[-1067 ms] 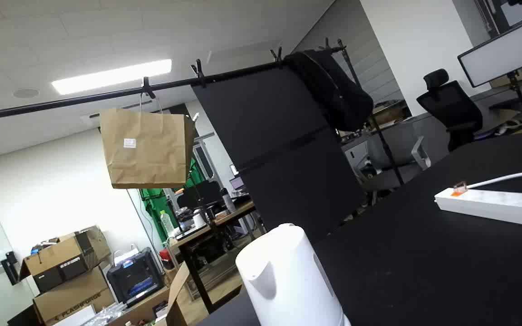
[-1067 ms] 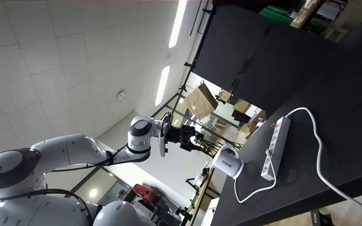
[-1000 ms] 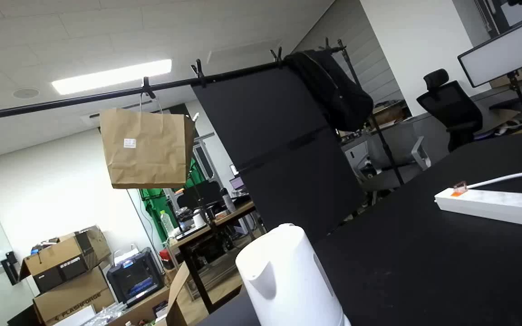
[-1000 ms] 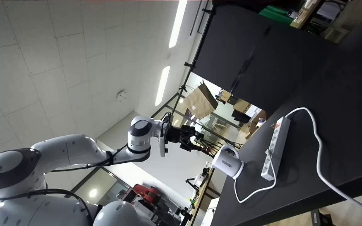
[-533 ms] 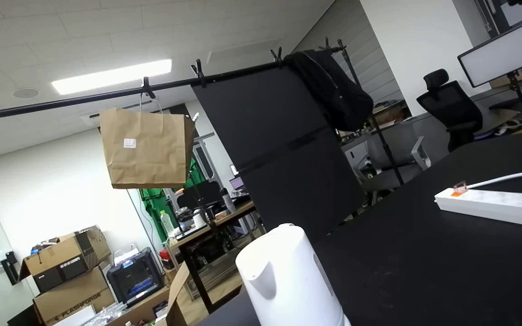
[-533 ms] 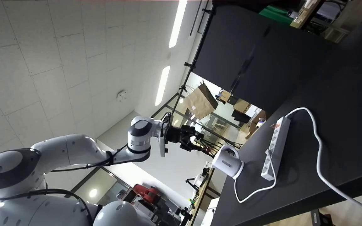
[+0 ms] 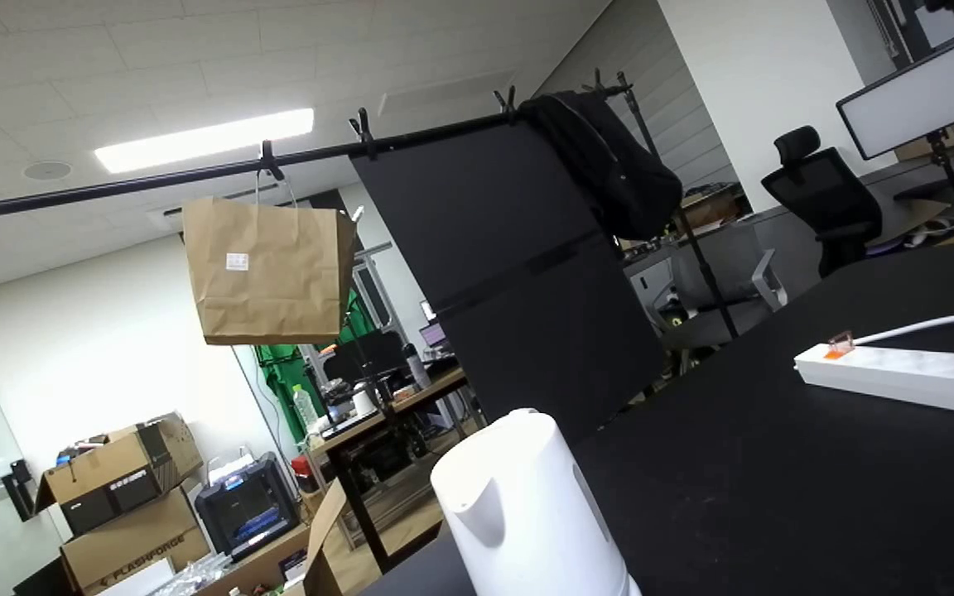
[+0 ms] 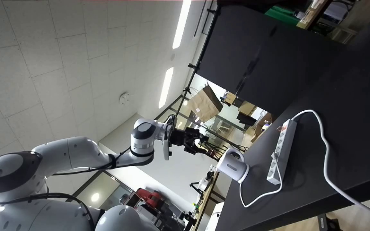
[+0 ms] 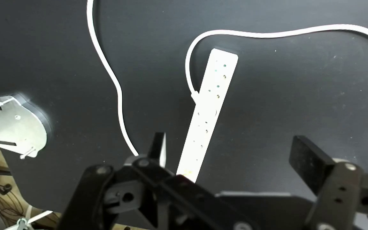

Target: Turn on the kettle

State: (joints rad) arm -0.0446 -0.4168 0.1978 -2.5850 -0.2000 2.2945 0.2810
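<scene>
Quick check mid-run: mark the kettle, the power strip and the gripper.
Kettle (image 7: 533, 517), in an exterior view: smooth white side of its body.
Power strip (image 9: 206, 115), in the wrist view: middle of its top face.
Gripper (image 9: 230, 151), in the wrist view: midway between its fingertips.

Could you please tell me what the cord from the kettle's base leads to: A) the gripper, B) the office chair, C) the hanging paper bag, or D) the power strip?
D: in an exterior view, the white cord runs from the kettle over the black table to a plug in the power strip.
</scene>
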